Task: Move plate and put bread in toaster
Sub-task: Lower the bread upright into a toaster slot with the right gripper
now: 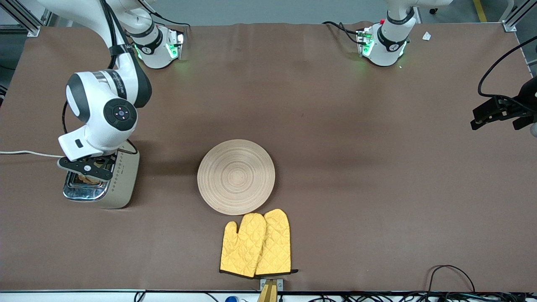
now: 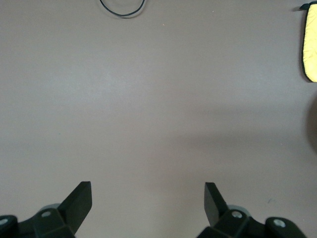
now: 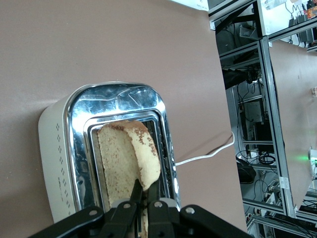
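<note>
The right gripper (image 1: 88,167) is positioned directly over the toaster (image 1: 121,180), which stands at the right arm's end of the table with its white power cord (image 1: 25,153) running off the table edge. In the right wrist view, the two fingers (image 3: 136,191) are drawn close together and pinch the bread (image 3: 126,161) at its upper edge. The slice is tilted, with its lower part inside a slot of the chrome top (image 3: 119,99) and its crusted edge leaning against the slot rim. The cream side panel with the diamond dot pattern (image 3: 60,163) faces the middle of the table.

The left gripper (image 1: 501,113) hangs over bare table at the left arm's end, where that arm waits. In the left wrist view, its fingers (image 2: 79,198) are spread wide apart and hold nothing; only the brown table cover (image 2: 158,99) lies below them.

The plate (image 1: 236,176) rests flat near the middle of the table, well apart from the toaster and carrying nothing. A pair of yellow oven mitts (image 1: 256,245) lies just beside the plate, nearer to the front camera, with the mitt tips close to the plate rim.
</note>
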You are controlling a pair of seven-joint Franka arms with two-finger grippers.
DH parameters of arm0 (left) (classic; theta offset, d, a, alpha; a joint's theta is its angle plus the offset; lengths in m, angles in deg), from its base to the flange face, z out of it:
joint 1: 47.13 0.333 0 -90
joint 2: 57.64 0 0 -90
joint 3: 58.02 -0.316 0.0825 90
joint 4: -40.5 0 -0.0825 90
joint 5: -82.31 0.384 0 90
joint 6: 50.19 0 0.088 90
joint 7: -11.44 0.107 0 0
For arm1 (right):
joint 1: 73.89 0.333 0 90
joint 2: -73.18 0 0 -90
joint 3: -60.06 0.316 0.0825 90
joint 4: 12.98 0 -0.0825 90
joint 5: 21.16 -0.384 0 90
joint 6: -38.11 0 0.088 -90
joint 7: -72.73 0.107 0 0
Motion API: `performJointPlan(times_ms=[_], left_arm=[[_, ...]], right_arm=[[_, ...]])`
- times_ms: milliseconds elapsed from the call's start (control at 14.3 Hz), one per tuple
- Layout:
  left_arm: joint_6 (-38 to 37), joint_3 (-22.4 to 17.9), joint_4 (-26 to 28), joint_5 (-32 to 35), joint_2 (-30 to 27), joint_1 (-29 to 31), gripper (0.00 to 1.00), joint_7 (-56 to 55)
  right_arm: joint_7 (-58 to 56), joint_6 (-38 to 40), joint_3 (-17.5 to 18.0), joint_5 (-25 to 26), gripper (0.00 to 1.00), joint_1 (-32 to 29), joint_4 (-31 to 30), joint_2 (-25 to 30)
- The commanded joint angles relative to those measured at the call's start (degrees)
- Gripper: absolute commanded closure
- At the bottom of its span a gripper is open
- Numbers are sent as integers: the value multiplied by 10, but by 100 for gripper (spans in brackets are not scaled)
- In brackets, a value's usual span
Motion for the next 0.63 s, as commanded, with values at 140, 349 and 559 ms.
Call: performJointPlan(times_ms=[140, 349, 559], left_arm=[[5, 0, 16, -10, -14, -1, 0, -12], [35, 0, 58, -10, -41, -2, 0, -12], [42, 0, 69, -7, -48, -2, 0, -12]], right_arm=[[15, -55, 4, 11, 100, -32, -34, -3], [20, -77, 4, 11, 100, -40, -45, -12], [28, -72, 4, 10, 99, -37, -49, -16]])
